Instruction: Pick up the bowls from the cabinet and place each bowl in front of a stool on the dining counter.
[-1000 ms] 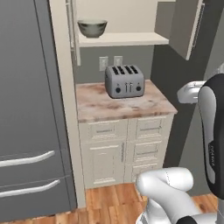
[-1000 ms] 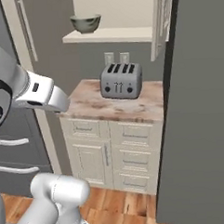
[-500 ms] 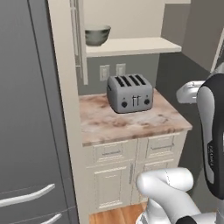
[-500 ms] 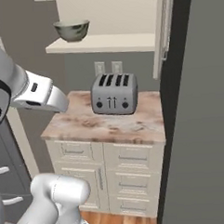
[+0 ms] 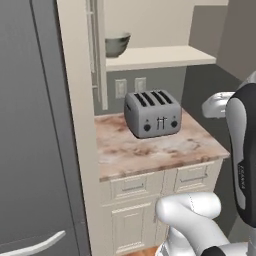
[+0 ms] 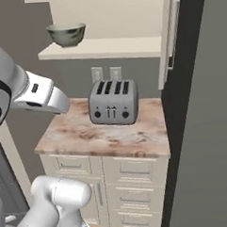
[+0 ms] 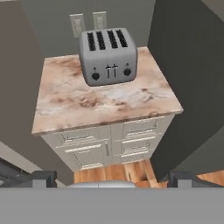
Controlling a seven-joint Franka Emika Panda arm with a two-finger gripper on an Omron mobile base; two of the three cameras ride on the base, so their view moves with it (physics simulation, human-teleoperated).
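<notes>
Task barely begun: nothing picked up yet.
One bowl [image 6: 66,34] sits on the cabinet [image 6: 107,48] shelf, far left above the toaster [image 6: 113,102]; gripper [image 7: 111,178] empty, fingers wide apart, well below it.

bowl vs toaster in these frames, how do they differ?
The bowl is round, glossy grey-green, with an open top; the toaster is a boxy grey block with four slots and front knobs. The bowl sits up on the cabinet shelf; the toaster stands below on the marbled worktop. Both stand upright and untouched.
</notes>
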